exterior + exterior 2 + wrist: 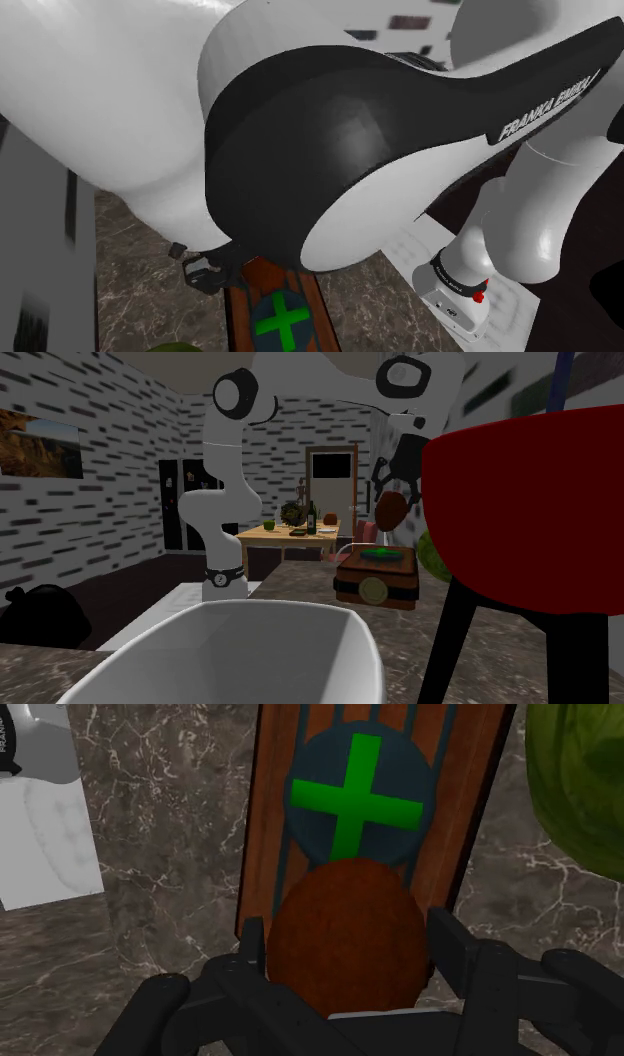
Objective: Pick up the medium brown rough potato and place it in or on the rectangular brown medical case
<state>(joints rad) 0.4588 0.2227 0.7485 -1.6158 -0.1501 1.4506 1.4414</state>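
case (283,318): mostly behind arm (300,150), cut by bottom edge | potato (345,939): part hidden by pincer (346,936)

You see the dark marbled surface (400,627) bearing a brown case (375,584) right of centre, a green round thing (432,557) just beside it.

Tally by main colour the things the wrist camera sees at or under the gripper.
Brown: 2, the potato clasped in the gripper and the case beneath it.
Green: 1, a round thing beside the case.
Total: 3.
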